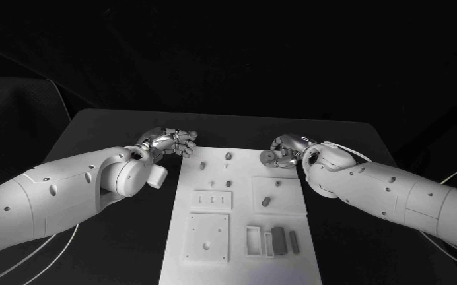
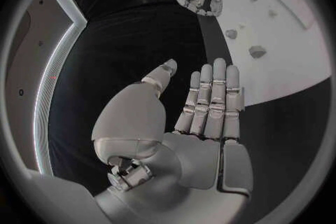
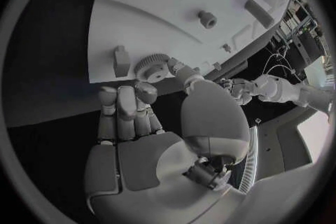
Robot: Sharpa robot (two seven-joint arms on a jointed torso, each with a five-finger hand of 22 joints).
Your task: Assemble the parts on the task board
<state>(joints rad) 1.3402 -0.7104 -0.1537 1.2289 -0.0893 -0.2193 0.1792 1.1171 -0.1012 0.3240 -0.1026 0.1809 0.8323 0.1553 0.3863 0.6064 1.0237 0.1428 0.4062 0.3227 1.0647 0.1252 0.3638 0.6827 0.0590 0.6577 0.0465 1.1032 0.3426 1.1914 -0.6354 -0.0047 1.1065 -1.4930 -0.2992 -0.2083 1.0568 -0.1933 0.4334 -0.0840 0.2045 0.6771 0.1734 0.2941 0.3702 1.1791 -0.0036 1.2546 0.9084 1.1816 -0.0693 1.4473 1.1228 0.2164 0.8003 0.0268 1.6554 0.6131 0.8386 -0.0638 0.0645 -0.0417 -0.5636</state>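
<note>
Parts lie scattered on the white task board [image 1: 185, 268] in the middle of the desk [image 1: 105, 123]. At its 1 o'clock corner the right hand [image 1: 286, 150] opens beside a small gear [image 3: 153, 63]. Beside its 11 o'clock corner the left hand [image 1: 170, 142] holds nothing, fingers straight and apart.

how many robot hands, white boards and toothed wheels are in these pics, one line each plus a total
hands: 2 (left hand, right hand)
task board: 1
toothed wheel: 1, at the right hand's fingertips
total: 4
</note>
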